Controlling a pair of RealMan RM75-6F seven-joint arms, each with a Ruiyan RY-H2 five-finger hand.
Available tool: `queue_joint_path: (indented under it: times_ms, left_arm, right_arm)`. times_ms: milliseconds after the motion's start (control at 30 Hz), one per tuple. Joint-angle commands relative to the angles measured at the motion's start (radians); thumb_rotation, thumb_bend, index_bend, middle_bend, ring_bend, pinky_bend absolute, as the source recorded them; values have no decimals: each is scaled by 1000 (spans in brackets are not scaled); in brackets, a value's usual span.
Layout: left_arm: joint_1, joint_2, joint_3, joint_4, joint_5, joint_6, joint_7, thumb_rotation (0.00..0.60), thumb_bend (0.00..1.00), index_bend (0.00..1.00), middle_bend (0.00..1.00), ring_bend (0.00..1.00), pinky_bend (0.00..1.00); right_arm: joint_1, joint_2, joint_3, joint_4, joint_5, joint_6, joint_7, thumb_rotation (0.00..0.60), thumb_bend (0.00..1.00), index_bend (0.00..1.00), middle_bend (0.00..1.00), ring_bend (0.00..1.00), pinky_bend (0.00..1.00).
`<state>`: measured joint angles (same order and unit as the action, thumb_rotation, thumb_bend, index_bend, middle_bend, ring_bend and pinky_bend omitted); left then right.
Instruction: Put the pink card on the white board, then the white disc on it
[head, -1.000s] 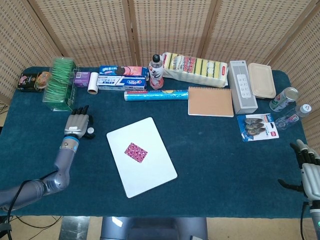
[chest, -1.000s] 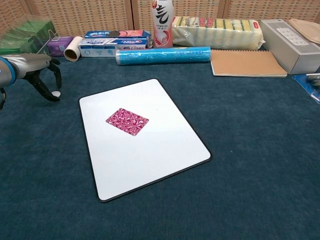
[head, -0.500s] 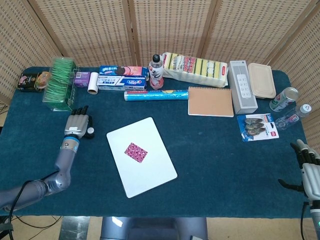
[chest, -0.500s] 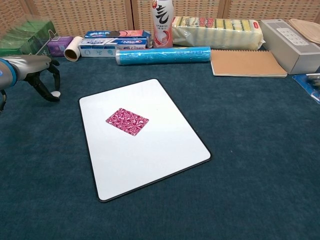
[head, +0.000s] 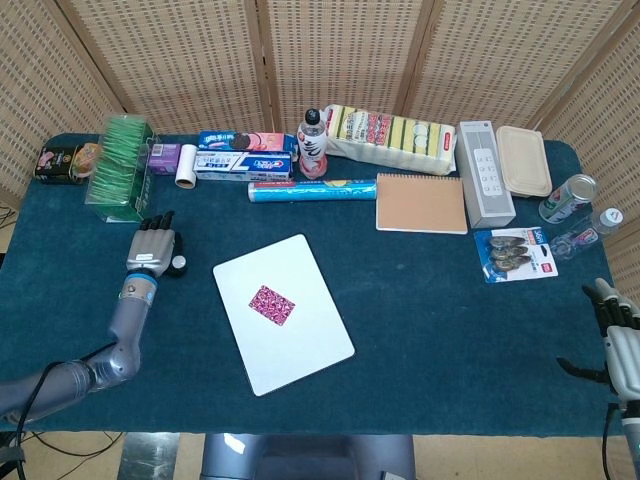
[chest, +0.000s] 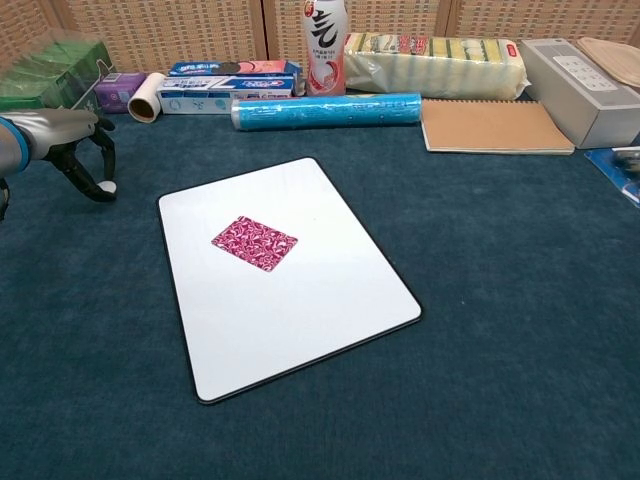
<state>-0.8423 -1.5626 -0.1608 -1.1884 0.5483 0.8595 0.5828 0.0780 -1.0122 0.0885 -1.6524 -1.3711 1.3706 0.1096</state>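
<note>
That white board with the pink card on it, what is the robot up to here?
The patterned pink card already lies flat on the white rectangular board in the middle of the blue-green table. The left robot hand is off to the board's left, fingers curled down over a small white disc on the cloth, apparently picking it up. The right robot hand waits at the table's far right edge, holding nothing. The disc is not on the card yet.

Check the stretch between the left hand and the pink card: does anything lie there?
Only bare blue cloth and bare white board separate the left hand from the pink card; the head view shows it plainly.
</note>
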Motion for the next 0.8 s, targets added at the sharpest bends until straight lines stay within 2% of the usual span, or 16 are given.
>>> queue_joint_path:
  times_ms: [33,233,433,567,800]
  left_arm:
    - [3,11,-3,-20,12,6,-5,600,221,515,0,0,48]
    - [1,79,-6,-181,66,68,22,600,223,515,0,0,48]
    - [-32,120,4,-413,106,148,122,600,222,515,0,0,47]
    - [-79,82,10,-502,83,174,209,600,220,515,0,0,47]
    - [-154,-21,-5,-498,-21,227,321,600,219,515,0,0,47]
  right_arm:
    - [0,-1,0,0,0,0,-1,600,0,34,0,0,0]
    - [0,0,0,-2,0,0,-1,600,0,33,0,0,0]
    - [-1,3,-1,-3,-3,1,5,600,0,34,0,0,0]
    - [-3,7,-1,-3,-6,5,15,600,0,33,0,0,0]
    - [0,11,-1,3,-3,-6,28,600,0,33,0,0,0]
